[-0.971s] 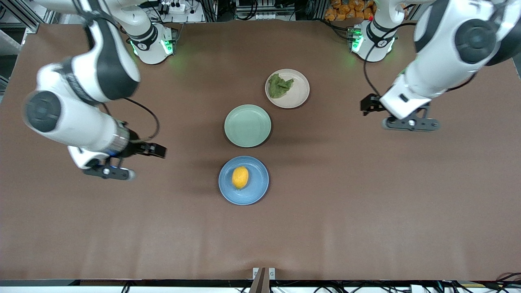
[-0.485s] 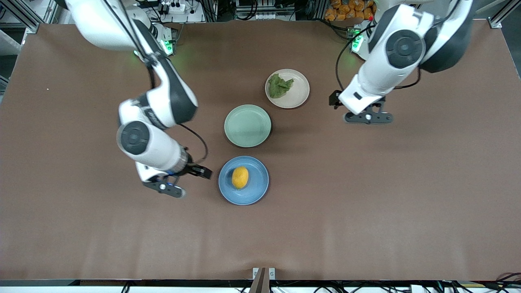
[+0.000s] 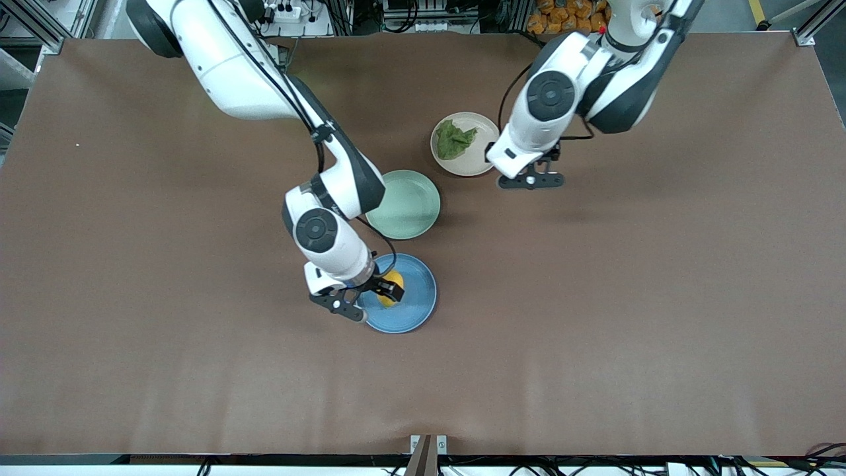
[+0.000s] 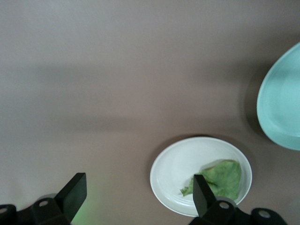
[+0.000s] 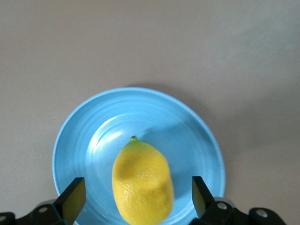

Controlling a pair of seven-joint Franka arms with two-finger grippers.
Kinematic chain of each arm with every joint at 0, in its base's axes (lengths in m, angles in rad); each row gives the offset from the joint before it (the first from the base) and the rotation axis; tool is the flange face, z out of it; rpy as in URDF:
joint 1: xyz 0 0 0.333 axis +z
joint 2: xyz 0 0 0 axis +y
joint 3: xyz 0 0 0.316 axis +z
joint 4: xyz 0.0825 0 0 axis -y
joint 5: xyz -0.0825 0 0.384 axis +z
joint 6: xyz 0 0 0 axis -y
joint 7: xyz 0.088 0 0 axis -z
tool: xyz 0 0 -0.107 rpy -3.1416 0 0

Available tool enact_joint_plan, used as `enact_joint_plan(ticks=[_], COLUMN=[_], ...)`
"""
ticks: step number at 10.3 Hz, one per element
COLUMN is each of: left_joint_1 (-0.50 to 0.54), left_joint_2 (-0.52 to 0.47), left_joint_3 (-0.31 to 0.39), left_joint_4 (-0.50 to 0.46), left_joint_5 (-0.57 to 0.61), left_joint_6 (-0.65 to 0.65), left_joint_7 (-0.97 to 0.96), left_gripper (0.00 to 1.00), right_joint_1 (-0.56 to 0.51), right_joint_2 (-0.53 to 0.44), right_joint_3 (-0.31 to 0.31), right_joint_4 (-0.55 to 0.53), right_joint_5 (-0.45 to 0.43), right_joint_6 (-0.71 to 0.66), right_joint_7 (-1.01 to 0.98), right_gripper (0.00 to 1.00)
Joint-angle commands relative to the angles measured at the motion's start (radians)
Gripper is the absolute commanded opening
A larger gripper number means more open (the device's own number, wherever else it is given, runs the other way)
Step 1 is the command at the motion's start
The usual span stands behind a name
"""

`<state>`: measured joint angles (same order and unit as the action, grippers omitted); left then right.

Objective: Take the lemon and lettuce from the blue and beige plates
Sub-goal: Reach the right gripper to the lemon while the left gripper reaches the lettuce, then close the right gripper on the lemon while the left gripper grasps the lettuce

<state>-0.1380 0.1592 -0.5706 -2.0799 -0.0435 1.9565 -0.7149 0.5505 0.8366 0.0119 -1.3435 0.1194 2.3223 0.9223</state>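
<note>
Both my arms have swung in from the desk's ends over the last second, and now each hangs by its own plate. My right gripper (image 3: 370,299) is over the blue plate (image 3: 416,311), at the rim toward the right arm's end, with the lemon (image 5: 142,182) lying on the plate right below. In the right wrist view my fingers (image 5: 71,199) are spread wide, one to each side of the lemon and clear of it, so nothing is pinched yet. My left gripper (image 3: 531,180) has closed in on the beige plate (image 3: 481,162) and is over the bare desk (image 3: 595,297) just beside its rim, toward the left arm's end. Its fingers (image 4: 74,194) are spread too, and empty. The lettuce (image 3: 455,139) lies flat on that plate, on the part toward the right arm's end, so I judge the left still needs to slide across before dropping. The green plate (image 3: 406,201) between the two holds nothing. I take it the approach is nearly done: the right looks lined up to descend and close, the left less so.
</note>
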Motion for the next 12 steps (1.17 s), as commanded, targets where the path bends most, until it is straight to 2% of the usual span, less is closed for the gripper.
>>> enact_joint_plan(ticks=[1, 3, 5, 6, 7, 9, 11, 12], left_joint_1=[-0.06, -0.142, -0.175, -0.178, -0.192, -0.224, -0.242, -0.242], left_joint_2=[0.09, 0.19, 0.273, 0.29, 0.307, 0.336, 0.359, 0.379], left_joint_3=[0.0, 0.0, 0.0, -0.002, -0.003, -0.002, -0.002, -0.002], left_joint_4=[0.014, 0.043, 0.07, 0.069, 0.07, 0.072, 0.072, 0.072], left_joint_5=[-0.007, -0.01, -0.019, -0.021, -0.039, -0.102, -0.118, -0.118], left_joint_6=[0.018, 0.056, 0.058, 0.058, 0.068, 0.107, 0.137, 0.148], left_joint_7=[-0.092, -0.182, -0.231, -0.235, -0.247, -0.252, -0.261, -0.262], left_gripper=[1.0, 1.0, 1.0, 1.0, 1.0, 1.0, 1.0, 1.0], right_joint_1=[0.025, 0.028, 0.035, 0.035, 0.034, 0.032, 0.028, 0.023], right_joint_2=[0.068, 0.099, 0.11, 0.108, 0.102, 0.085, 0.079, 0.078], right_joint_3=[0.013, 0.014, 0.014, 0.014, 0.014, 0.014, 0.016, 0.016], right_joint_4=[0.066, 0.066, 0.066, 0.066, 0.066, 0.067, 0.081, 0.081], right_joint_5=[-0.042, -0.09, -0.113, -0.118, -0.116, -0.107, -0.109, -0.109], right_joint_6=[0.014, 0.014, 0.014, 0.012, 0.006, -0.029, -0.066, -0.069], right_joint_7=[0.056, 0.082, 0.084, 0.082, 0.081, 0.082, 0.096, 0.096], right_gripper=[1.0, 1.0, 1.0, 0.91, 0.75, 0.63, 0.54, 0.44])
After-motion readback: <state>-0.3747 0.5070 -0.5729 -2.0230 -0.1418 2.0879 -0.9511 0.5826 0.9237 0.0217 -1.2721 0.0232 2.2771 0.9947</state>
